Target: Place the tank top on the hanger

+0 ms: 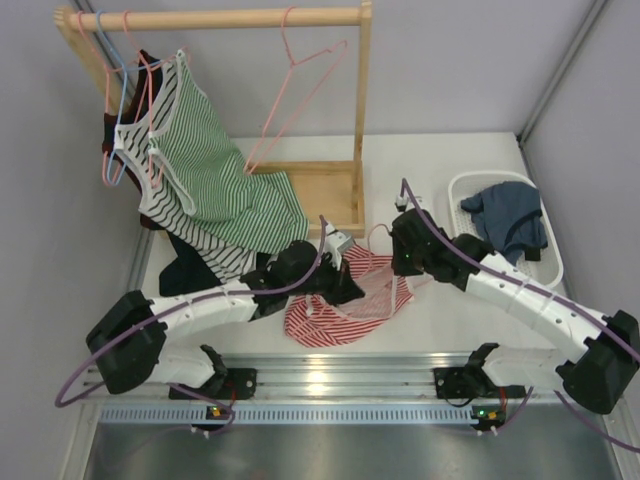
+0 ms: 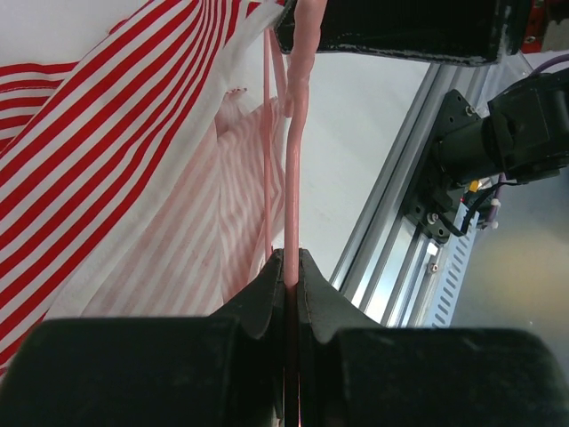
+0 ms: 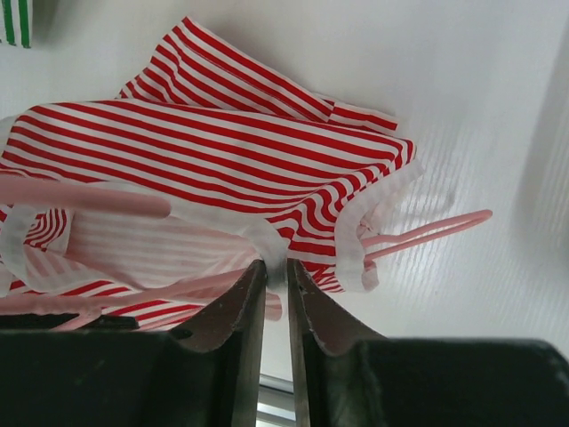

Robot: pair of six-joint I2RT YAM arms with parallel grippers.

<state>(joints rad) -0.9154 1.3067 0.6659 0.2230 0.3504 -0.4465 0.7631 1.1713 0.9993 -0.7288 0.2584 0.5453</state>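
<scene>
The red-and-white striped tank top point(image 1: 340, 312) lies crumpled on the table between my two arms. A pink wire hanger point(image 1: 377, 238) lies partly inside it. My left gripper point(image 1: 338, 283) is over the top's middle and is shut on the hanger's wire point(image 2: 292, 178); in the left wrist view the wire runs straight up from the closed fingertips point(image 2: 291, 260) beside the tank top point(image 2: 116, 160). My right gripper point(image 1: 405, 268) is at the top's right edge and is slightly open at its white trim point(image 3: 276, 264). The hanger's end point(image 3: 427, 229) sticks out from under the tank top point(image 3: 204, 151).
A wooden rack point(image 1: 362, 100) stands at the back left with a green-and-white striped top point(image 1: 215, 170), a light blue hanger point(image 1: 124, 95) and spare pink hangers point(image 1: 295, 90). A white basket point(image 1: 470, 185) at the right holds a dark blue garment point(image 1: 510, 222). An aluminium rail point(image 1: 320, 385) runs along the near edge.
</scene>
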